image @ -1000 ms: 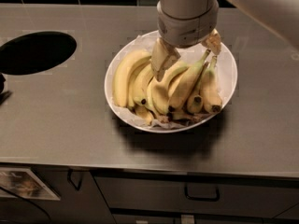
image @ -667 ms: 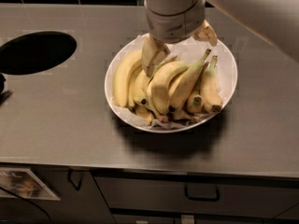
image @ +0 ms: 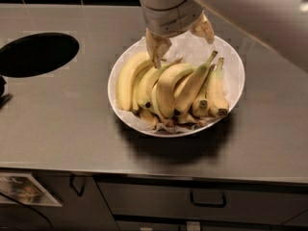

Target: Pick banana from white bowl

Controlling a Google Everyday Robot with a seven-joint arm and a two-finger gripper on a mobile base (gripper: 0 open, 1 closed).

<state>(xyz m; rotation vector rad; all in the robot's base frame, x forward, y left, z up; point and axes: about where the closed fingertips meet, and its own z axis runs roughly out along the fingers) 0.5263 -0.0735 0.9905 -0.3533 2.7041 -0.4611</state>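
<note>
The white bowl (image: pixel 233 73) sits on the steel counter and holds several yellow bananas. The banana (image: pixel 193 84) is long and slim; it lies diagonally, with its thin stem pointing to the back right and its dark tip toward the front. Fatter curved bananas (image: pixel 126 78) lie to its left and short stubby ones (image: pixel 216 94) to its right. My gripper (image: pixel 179 38) hangs over the back of the bowl, open and empty. Its left fingertip (image: pixel 156 49) is at the stems of the curved bananas; its right fingertip (image: pixel 203 29) is above the bowl's paper lining.
A round dark hole (image: pixel 38 54) is cut into the counter at the left. A dark object (image: pixel 2 94) shows at the left edge. The counter's front edge (image: pixel 154 177) runs above drawers with handles (image: pixel 208 200). My arm crosses the upper right.
The open gripper has moved left and toward the back of the bowl. The bananas and bowl have not moved.
</note>
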